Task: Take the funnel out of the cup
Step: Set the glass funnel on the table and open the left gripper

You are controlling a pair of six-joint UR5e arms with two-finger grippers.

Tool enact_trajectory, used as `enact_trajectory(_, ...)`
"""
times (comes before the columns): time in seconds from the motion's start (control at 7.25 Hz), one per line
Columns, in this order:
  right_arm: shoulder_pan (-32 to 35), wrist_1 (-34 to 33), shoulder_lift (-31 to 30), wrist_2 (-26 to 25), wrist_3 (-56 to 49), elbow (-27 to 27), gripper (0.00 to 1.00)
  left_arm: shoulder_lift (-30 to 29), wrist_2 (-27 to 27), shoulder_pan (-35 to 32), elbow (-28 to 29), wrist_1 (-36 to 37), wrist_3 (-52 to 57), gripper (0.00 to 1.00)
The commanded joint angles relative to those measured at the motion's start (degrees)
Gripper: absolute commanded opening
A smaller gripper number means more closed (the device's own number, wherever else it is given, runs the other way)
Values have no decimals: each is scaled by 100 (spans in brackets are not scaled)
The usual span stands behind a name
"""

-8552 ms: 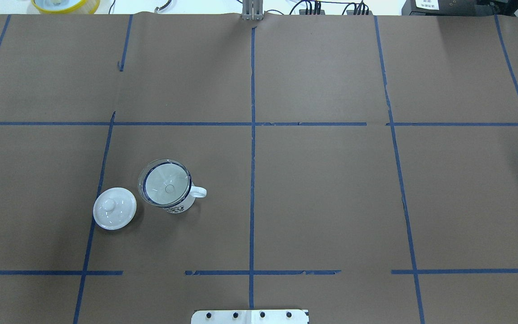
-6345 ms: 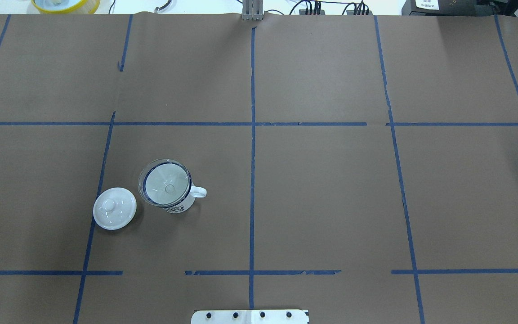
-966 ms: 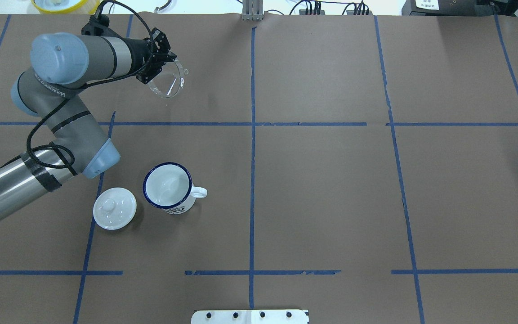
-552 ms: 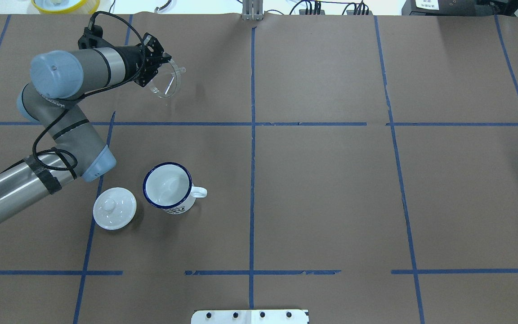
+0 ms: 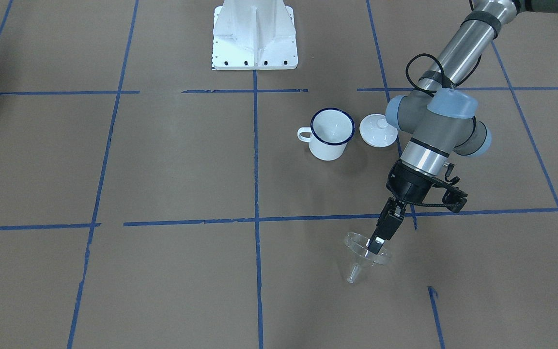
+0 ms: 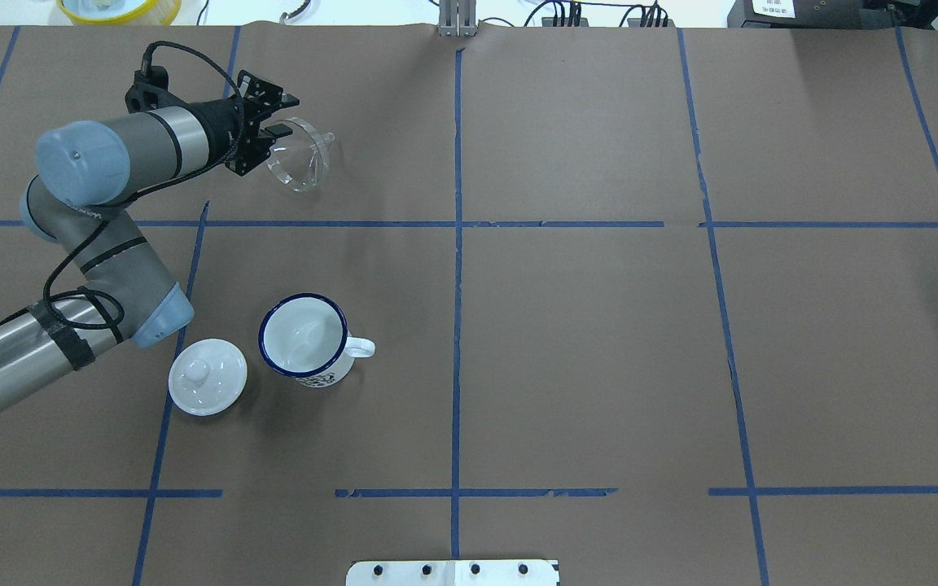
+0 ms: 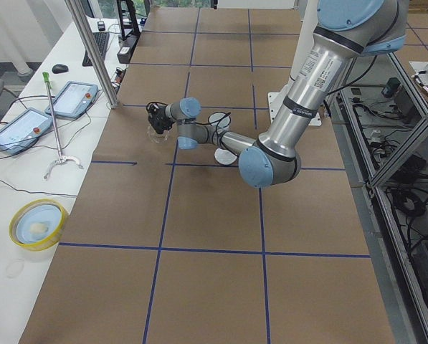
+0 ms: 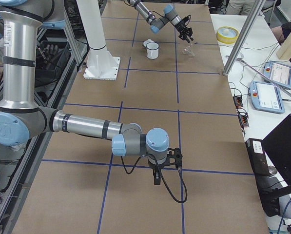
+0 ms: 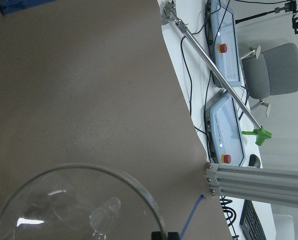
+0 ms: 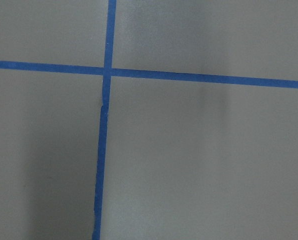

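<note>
The clear funnel [image 6: 300,161] is out of the cup and lies tilted on the far left part of the table; it also shows in the front view [image 5: 364,256] and fills the bottom of the left wrist view [image 9: 79,205]. My left gripper [image 6: 277,130] is opening at its rim, seen from the front [image 5: 375,245] too. The white cup [image 6: 304,338] with the dark blue rim stands upright and empty nearer the robot [image 5: 332,133]. My right gripper [image 8: 157,181] shows only in the exterior right view, pointing down over bare table; it is open.
A white knobbed lid [image 6: 208,377] lies just left of the cup. The robot's white base plate [image 6: 453,572] is at the near edge. A yellow-rimmed bowl [image 6: 119,8] sits beyond the far edge. Blue tape lines cross the brown table cover.
The funnel sat in the cup at first; the left arm has since come in and is now letting it go at the far left. In the last second the wrist drew back left slightly.
</note>
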Motion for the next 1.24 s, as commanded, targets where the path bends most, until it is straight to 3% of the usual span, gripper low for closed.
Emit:
enact_trajectory(0.0,0,0,0,4,0,0,100,102,-491,-8,-202,328,39,100)
enact_trajectory(0.14,0,0,0,4,0,0,100,294,-1200,-43,-734,1010,387,100)
enact_trajectory(0.41,0,0,0,4,0,0,100,996,-2004,-79,-2086,2582,1343,100)
enact_trajectory(0.69,0,0,0,4,0,0,100,1969,-2192,-96,-3404,4129,2905,100)
enact_trajectory(0.97,0,0,0,4,0,0,100,3138,-2183,-1,-4391,4540,3054,100)
enact_trajectory(1.1,0,0,0,4,0,0,100,3230,-2174,409,-4726,5220,2984,100)
